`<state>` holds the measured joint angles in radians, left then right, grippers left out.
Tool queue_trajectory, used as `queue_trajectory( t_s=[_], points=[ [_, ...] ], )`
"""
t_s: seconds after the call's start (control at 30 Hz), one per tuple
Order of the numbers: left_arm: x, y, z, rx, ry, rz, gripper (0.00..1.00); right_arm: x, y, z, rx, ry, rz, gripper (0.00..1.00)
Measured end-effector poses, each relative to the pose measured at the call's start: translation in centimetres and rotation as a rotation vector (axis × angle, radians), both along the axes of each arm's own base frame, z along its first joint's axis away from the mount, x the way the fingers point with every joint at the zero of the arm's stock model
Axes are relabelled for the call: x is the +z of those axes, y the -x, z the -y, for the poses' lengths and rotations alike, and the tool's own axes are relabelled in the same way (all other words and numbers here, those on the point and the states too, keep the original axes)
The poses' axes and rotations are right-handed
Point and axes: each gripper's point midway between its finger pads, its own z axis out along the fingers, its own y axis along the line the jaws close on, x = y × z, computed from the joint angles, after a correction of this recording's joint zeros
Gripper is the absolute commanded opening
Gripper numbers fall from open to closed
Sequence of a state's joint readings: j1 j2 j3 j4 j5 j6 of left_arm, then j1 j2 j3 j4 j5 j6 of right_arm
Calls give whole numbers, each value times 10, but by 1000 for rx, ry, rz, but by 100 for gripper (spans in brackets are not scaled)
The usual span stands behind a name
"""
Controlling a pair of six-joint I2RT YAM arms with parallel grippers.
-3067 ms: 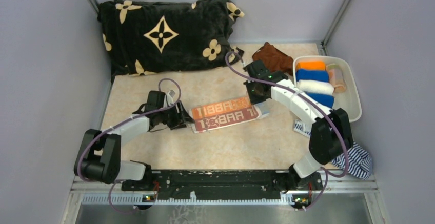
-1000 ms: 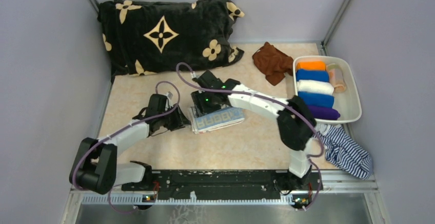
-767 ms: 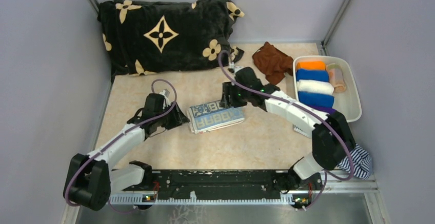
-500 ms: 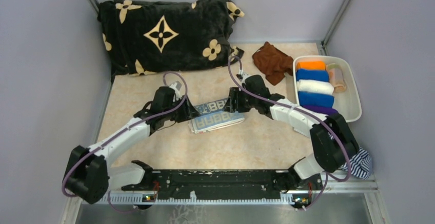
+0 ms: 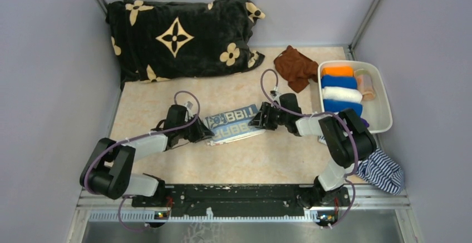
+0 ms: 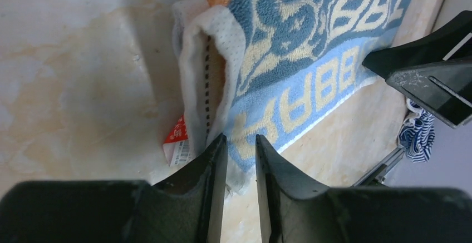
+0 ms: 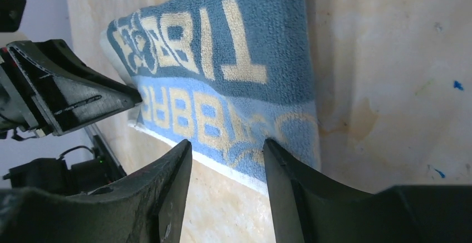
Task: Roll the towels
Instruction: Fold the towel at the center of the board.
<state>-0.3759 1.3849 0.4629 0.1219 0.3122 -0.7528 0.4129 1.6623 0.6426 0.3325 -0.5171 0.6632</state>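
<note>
A folded printed towel (image 5: pixel 234 124) lies blue side up in the middle of the table, its letters showing in both wrist views (image 6: pixel 300 70) (image 7: pixel 222 76). My left gripper (image 5: pixel 203 133) is at the towel's left end. Its jaws (image 6: pixel 240 138) stand narrow, closed on the towel's near-left corner beside the fold's white layers. My right gripper (image 5: pixel 257 122) is at the towel's right end. It stands open (image 7: pixel 228 145), both fingertips over the blue near edge. A brown towel (image 5: pixel 295 66) lies crumpled at the back right.
A white tray (image 5: pixel 384 95) at the right holds several coloured rolls (image 5: pixel 340 94). A black flowered blanket (image 5: pixel 178 34) fills the back left. A navy-striped cloth (image 5: pixel 381 170) lies by the right arm's base. A red label (image 6: pixel 177 143) sticks out under the towel's left end.
The towel, orange side up three seconds ago, now lies folded blue side up. My right gripper drew back to its right end. My left gripper moved in at the left end and narrowed.
</note>
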Motion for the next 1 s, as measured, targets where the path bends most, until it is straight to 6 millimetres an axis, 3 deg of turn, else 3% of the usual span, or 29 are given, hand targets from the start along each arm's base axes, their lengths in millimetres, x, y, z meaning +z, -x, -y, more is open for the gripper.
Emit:
queue_trajectory(
  t_s=[0.17, 0.33, 0.47, 0.57, 0.7, 0.83, 1.0],
  points=[
    [13, 3, -7, 25, 38, 31, 45, 5, -2, 11, -18, -51, -4, 51],
    [40, -4, -5, 24, 60, 91, 47, 27, -7, 6, 1, -107, 25, 52],
    [63, -23, 2, 22, 84, 151, 45, 57, -26, -6, 26, -168, 91, 52],
    [64, -39, 9, 17, 95, 164, 41, 74, -50, -19, 43, -217, 149, 51],
    [31, -46, 8, 29, 64, 94, 37, 57, -70, -28, 44, -235, 132, 51],
    [0, -41, -7, 76, 48, 24, 37, 7, -67, -23, 21, -198, 25, 48],
    [2, -46, -16, 107, 72, 37, 40, 0, -66, -12, 4, -218, 19, 48]
  ],
)
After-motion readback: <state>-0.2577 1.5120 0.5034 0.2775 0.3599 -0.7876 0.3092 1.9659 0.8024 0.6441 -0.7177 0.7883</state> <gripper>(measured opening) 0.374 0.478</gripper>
